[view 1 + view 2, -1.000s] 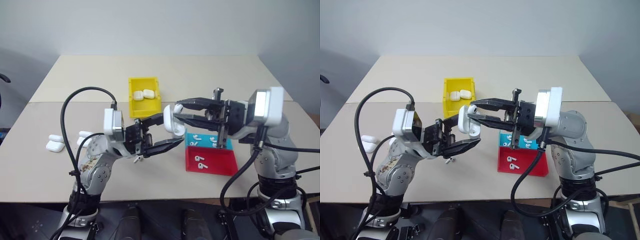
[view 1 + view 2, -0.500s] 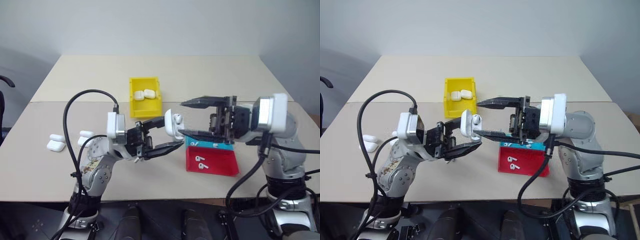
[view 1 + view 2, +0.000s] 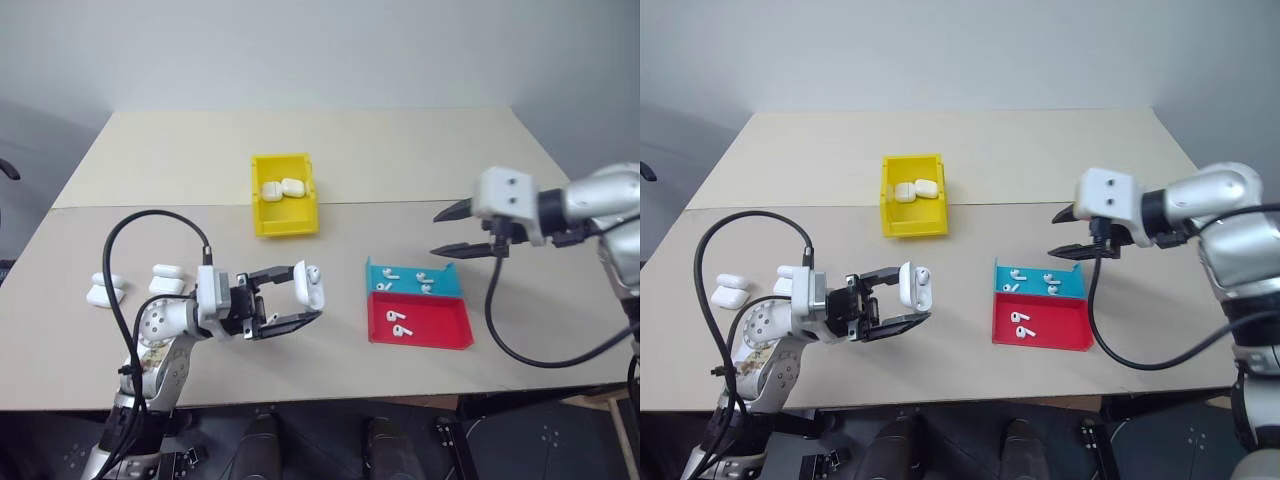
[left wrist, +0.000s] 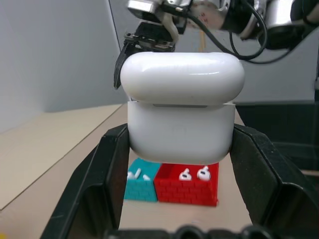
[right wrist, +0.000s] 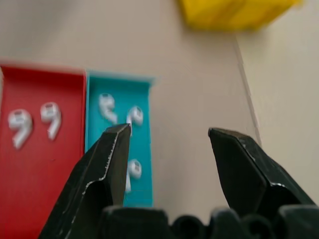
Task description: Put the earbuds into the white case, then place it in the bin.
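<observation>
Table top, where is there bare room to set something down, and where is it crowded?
Free: the table behind and right of the yellow bin, and the strip between the bin and the teal tray. Crowded: the front left, where spare cases lie beside the left tool holding a white case, and both trays, teal and red.

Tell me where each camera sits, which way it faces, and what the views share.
Left and right eye views: on the head, looking forward and down over the table; both arms show.
Left wrist view: along the left gripper, shut on the white case, facing the red tray, teal tray and right gripper.
Right wrist view: along the open right gripper, facing both trays and the bin.
Shared: the trays.
</observation>
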`<control>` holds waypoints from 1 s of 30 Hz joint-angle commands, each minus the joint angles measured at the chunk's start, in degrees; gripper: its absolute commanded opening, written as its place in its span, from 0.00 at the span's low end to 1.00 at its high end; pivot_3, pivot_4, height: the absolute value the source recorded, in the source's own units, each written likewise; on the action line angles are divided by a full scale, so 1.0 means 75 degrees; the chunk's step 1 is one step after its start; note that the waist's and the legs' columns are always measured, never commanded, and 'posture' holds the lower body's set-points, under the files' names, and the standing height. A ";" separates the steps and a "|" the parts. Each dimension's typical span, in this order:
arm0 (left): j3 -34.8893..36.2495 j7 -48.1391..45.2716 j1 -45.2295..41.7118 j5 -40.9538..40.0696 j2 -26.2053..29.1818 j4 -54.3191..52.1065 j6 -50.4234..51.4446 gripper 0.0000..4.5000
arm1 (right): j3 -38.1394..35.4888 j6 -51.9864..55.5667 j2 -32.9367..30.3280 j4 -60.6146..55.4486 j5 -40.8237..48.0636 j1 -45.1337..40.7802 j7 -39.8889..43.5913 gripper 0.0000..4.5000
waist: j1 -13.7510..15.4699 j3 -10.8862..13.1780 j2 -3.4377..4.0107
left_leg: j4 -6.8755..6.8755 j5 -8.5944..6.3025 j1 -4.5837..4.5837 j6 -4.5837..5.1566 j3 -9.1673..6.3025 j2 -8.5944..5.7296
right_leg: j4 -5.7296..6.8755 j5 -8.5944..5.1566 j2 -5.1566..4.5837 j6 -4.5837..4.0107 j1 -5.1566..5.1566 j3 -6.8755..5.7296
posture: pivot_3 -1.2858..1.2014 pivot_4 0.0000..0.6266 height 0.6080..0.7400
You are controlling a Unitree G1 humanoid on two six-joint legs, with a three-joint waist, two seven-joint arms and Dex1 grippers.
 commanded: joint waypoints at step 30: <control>-0.0136 0.0637 0.0384 0.0251 -0.0018 -0.0544 -0.0359 0.61 | 0.1527 -0.0582 0.2070 0.3240 -0.3019 -0.1394 0.0331 0.55 | 0.0018 -0.0001 0.0007 | 0.0001 0.0034 -0.0024 0.0049 0.0008 0.0000 | 0.0021 0.0003 0.0001 0.0000 -0.0027 0.0000 | 0.52 0.24 1.00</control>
